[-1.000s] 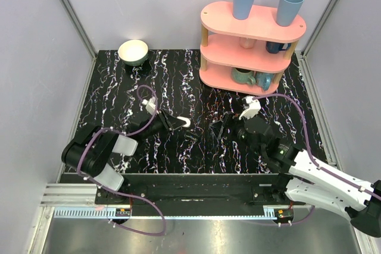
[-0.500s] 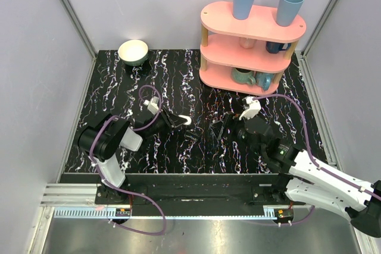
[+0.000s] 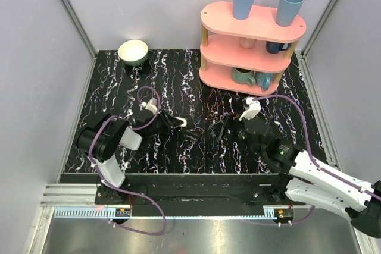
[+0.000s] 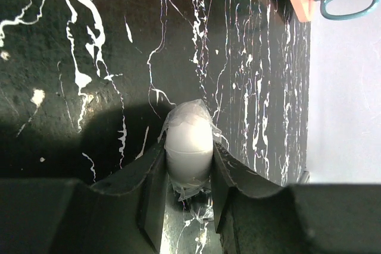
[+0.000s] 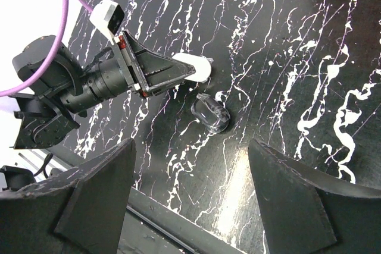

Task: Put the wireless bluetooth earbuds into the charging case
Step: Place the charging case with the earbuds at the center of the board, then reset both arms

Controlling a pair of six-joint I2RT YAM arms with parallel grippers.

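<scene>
Left gripper (image 4: 189, 165) clamps the white case (image 4: 189, 147), its long axis running straight out between the fingers (image 4: 149, 188) | right gripper (image 5: 191, 147), spread wide and empty, faces it nearby | clear lump (image 5: 209, 113) just beside case | earbuds: I cannot spot them.
</scene>
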